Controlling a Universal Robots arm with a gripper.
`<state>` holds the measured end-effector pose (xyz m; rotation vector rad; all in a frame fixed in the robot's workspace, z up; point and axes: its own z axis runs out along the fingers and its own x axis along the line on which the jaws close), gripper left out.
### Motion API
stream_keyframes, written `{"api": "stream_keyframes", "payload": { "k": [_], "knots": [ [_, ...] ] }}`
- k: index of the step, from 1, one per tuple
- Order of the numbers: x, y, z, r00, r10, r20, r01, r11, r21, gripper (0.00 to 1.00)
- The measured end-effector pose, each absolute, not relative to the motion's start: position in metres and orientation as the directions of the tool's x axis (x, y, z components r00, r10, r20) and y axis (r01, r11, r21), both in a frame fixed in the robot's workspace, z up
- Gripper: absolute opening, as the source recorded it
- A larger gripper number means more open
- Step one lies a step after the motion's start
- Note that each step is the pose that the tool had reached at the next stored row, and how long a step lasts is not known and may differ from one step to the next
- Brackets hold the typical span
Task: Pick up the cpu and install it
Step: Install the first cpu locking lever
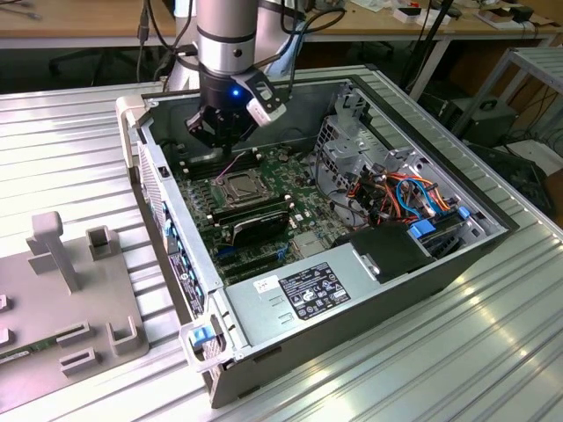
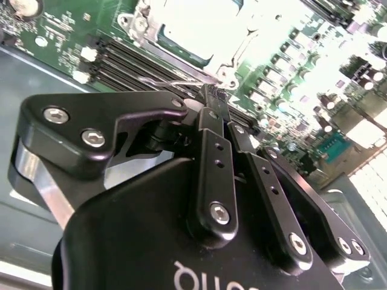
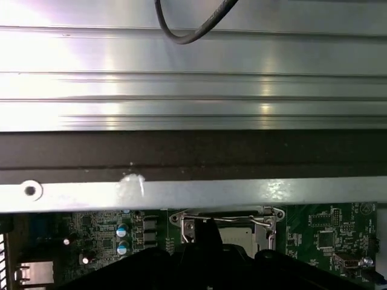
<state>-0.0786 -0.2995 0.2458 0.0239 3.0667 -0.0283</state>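
The gripper (image 1: 224, 132), fingers (image 2: 211, 115) closed together and empty, hung over the socket (image 1: 236, 186) inside the open computer case (image 1: 264, 308).

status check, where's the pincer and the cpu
Pincer shut, low inside the computer case, just behind the cpu socket. Cpu itself not made out.

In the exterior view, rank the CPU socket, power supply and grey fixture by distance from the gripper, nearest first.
1. CPU socket, just below the gripper, inside the case.
2. Power supply, at the case's near end.
3. Grey fixture, outside the case, far left.
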Motion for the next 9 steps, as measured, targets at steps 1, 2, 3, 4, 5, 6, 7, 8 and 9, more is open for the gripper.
{"api": "stream_keyframes", "payload": {
  "k": [1,2,3,4,5,6,7,8,9],
  "knots": [
    [-0.0765,-0.2995,0.2453,-0.997,0.015,-0.075,0.016,1.000,-0.018,0.11],
    [-0.0744,-0.2995,0.2447,-0.997,0.015,-0.075,0.016,1.000,-0.018,0.11],
    [-0.0719,-0.2995,0.2440,-0.997,0.015,-0.075,0.016,1.000,-0.018,0.11],
    [-0.0702,-0.2995,0.2433,-0.997,0.015,-0.075,0.016,1.000,-0.018,0.11],
    [-0.0688,-0.2995,0.2424,-0.997,0.015,-0.075,0.016,1.000,-0.018,0.11],
    [-0.0681,-0.2995,0.2416,-0.997,0.015,-0.075,0.016,1.000,-0.018,0.11],
    [-0.0675,-0.2994,0.2404,-0.997,0.015,-0.075,0.016,1.000,-0.018,0.11],
    [-0.0674,-0.2993,0.2399,-0.997,0.015,-0.075,0.016,1.000,-0.018,0.11],
    [-0.0672,-0.2991,0.2395,-0.997,0.015,-0.075,0.016,1.000,-0.018,0.11]
  ]
}}
